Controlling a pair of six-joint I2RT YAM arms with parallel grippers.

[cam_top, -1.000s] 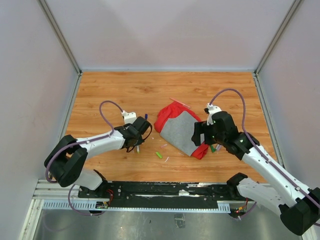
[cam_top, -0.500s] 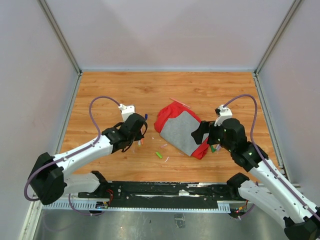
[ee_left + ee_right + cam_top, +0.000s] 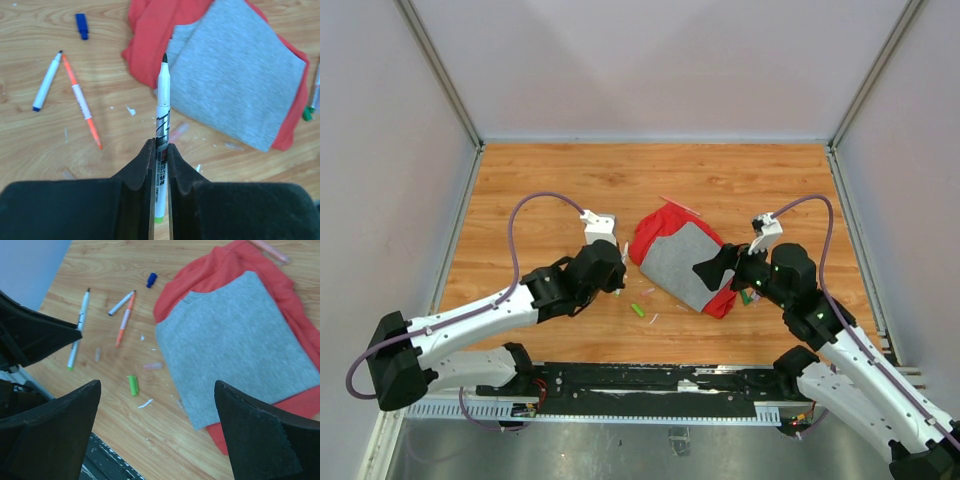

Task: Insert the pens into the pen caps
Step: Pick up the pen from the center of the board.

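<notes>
**Left pincer (image 3: 160,150) clenched on pen (image 3: 163,95), right pincer (image 3: 157,385) spread wide over cloth (image 3: 235,85)**

Left pincer clamped hard on the pen. Barrel pinched between both fingers, black tip bare and aimed forward at the cloth, green end poking out behind. Held up off the surface (image 3: 540,180), just left of the cloth in the top view.

Over to the right pincer: jaws released, spread wide, nothing between them. Hovering above the right part of the cloth, grey panel and bare wood showing through the gap.

The cloth itself: red, with a grey panel on top, rumpled, mid-surface between the two arms.

Now the loose pieces. Left of the cloth, blue pen (image 3: 46,82) and orange pen (image 3: 80,100) flat on the wood, tips close together at the far end, splayed apart toward the arm. Beyond them, blue cap (image 3: 81,26), on its own.

Near the cloth's front edge, green cap (image 3: 133,385) on bare wood. Just past it, right beside the cloth, a pale pink tube (image 3: 153,366), too blurred to name with certainty.

At the cloth's far edge, pink pen (image 3: 270,251). At its right edge, a fifth pen (image 3: 314,85), green end showing, half cut off in the left wrist view.
</notes>
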